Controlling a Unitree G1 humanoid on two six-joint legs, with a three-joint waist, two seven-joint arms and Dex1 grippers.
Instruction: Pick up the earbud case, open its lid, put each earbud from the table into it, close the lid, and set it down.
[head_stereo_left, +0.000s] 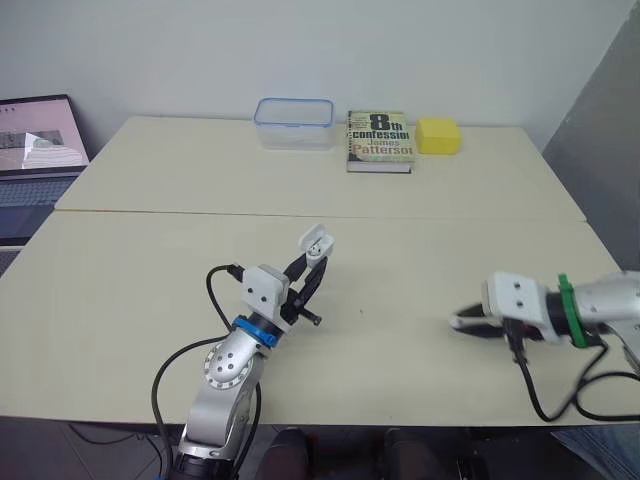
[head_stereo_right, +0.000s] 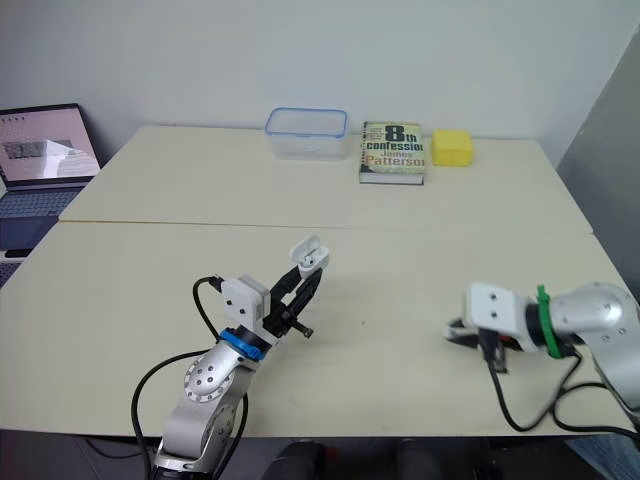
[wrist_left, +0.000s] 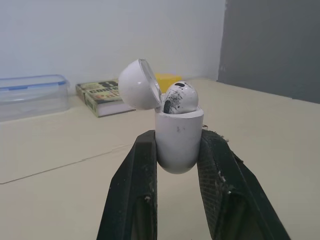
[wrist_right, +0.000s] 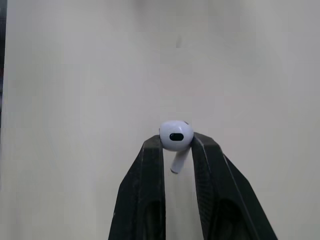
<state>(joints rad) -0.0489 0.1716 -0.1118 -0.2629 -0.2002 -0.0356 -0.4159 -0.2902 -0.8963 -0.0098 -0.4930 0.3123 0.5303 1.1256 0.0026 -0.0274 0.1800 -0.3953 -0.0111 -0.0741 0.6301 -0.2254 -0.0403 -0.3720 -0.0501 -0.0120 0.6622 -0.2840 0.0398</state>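
The left tool (head_stereo_left: 312, 265) was clamped narrow on the earbud case (wrist_left: 178, 137), its two black fingers pressing the lower flanks, just left of centre in the lower half of the left eye view and raised off the table (head_stereo_left: 150, 290). The lid (wrist_left: 136, 85) stood hinged open, and one earbud (wrist_left: 180, 97) sat in the case. The right tool (wrist_right: 176, 145), at the lower right of that view and low over the table, was pinched on the head of a second earbud (wrist_right: 176, 134), with the stem hanging between the fingers.

Both pieces looked like light, rigid, glossy plastic, so likely slippery. The case seemed best held low on its body, clear of the hinge. The bud seemed best held by its head, leaving the stem free to enter first.

Counted: one case and two earbuds. Along the table's far edge, at upper centre, were one clear container (head_stereo_left: 293, 123), one book (head_stereo_left: 379, 140) and one yellow block (head_stereo_left: 438, 135), with one laptop (head_stereo_left: 35, 150) at upper left.
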